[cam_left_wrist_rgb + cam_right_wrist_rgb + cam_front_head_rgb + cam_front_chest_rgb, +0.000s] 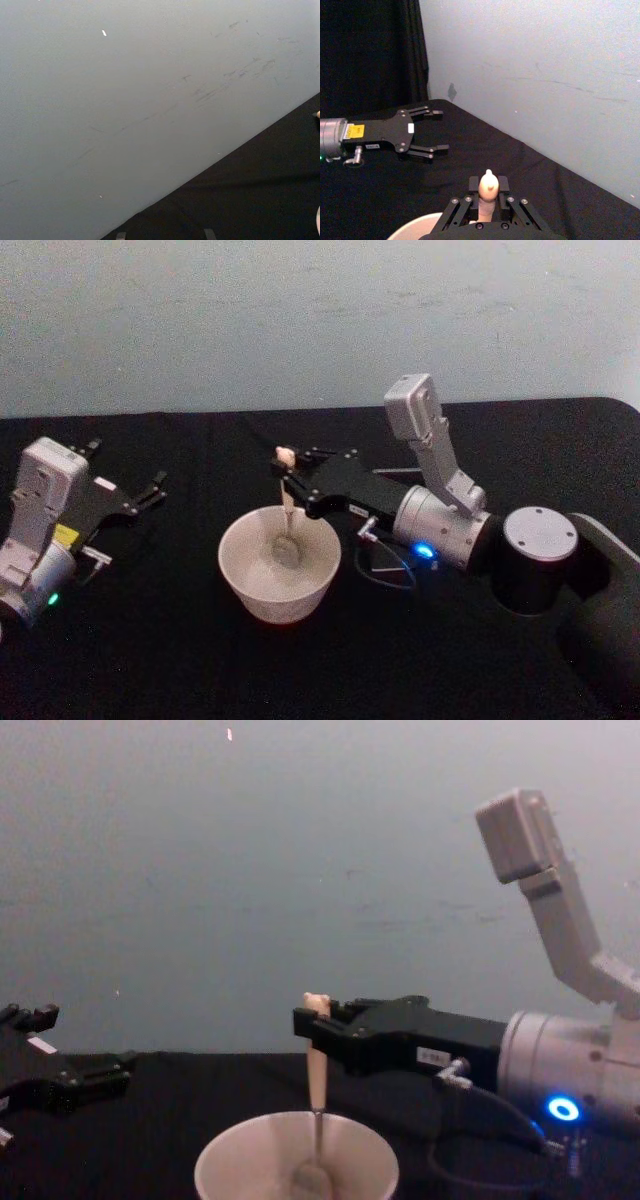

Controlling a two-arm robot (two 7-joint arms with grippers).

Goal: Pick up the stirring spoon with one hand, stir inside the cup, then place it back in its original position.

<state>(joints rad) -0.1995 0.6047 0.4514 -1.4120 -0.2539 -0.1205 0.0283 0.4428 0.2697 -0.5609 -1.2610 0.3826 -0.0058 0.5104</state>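
Right fingers: shut on the beige handle of the stirring spoon (288, 510), just under its bear head; right gripper (287, 473) is over the far rim of the cup (250, 592)
Stirring spoon: near upright, shiny bowl low inside the cup
Cup: cream, wide, mid-desk (150, 660)
Left fingers: spread wide, holding nothing; left gripper (127, 464) near the desk's left edge

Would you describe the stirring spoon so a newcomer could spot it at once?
On the black table, find the cream cup near the middle; the right gripper reaches over it. Shut in that gripper stands the stirring spoon, upright, metal bowl down in the cup. Its thin beige handle sets it apart; the left gripper, far left, holds nothing.
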